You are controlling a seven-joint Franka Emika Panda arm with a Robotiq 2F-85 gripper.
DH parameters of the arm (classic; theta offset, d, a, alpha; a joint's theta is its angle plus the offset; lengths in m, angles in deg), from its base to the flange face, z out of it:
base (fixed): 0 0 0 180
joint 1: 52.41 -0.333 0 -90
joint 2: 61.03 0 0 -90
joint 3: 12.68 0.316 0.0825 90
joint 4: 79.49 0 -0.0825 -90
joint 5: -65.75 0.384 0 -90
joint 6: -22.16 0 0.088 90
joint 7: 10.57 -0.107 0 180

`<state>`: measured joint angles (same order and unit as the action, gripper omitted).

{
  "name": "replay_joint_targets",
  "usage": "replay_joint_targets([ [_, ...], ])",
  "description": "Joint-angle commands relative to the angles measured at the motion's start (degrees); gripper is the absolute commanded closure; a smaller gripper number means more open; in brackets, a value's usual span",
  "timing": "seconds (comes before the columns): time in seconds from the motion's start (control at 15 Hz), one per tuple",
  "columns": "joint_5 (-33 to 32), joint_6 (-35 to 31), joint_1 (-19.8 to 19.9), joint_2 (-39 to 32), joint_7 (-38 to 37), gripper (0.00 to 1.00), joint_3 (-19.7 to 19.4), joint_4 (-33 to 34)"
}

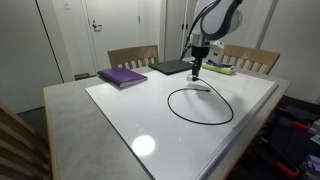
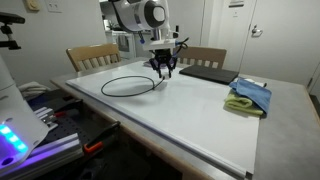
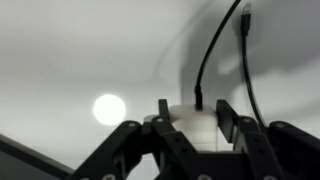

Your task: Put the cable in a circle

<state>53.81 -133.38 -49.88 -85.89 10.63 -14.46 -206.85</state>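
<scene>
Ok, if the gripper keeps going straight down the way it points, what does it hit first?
Probably the white table top, met first by the cable's end, which the gripper's fingers hold in the wrist view. Depth is unclear.

The cable (image 1: 169,101) lay in a loop on the surface (image 1: 120,110), near its middle. The end effector (image 1: 197,72) hung over the loop's far edge, where the cable's ends met. Behind it lay a laptop (image 1: 172,67), with a book (image 1: 123,77) on one side and a cloth (image 1: 222,68) on the other. Two chairs (image 1: 133,56) stood behind the surface.
</scene>
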Motion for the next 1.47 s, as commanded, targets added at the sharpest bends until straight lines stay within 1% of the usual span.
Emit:
replay_joint_targets([
  [0.0,-3.8,-4.9,1.6,1.9,6.7,0.75,2.4,-3.3],
  [0.33,-5.5,-9.2,4.3,2.5,18.7,0.75,6.8,-6.4],
  [0.53,-5.1,-12.6,6.3,2.1,26.7,0.75,10.0,-7.3],
  [0.6,-4.4,-9.9,3.7,0.7,21.9,0.75,7.5,-5.0],
  [0.67,-4.3,-10.3,3.9,0.6,22.5,0.50,7.9,-5.2],
  [0.87,-4.3,-10.2,3.8,0.5,22.1,0.50,7.8,-5.2],
  [0.93,-5.1,-9.9,3.0,0.6,21.7,0.75,7.2,-5.2],
  [1.0,-5.5,-10.1,3.6,0.8,23.9,0.75,8.3,-5.7],
  [1.07,-3.7,-12.3,7.1,0.5,29.5,0.75,12.5,-6.8],
  [1.13,-2.7,-12.6,8.8,0.7,33.1,0.75,14.8,-7.4],
  [1.4,-0.1,-11.5,13.5,0.3,46.6,0.75,21.9,-8.6],
])
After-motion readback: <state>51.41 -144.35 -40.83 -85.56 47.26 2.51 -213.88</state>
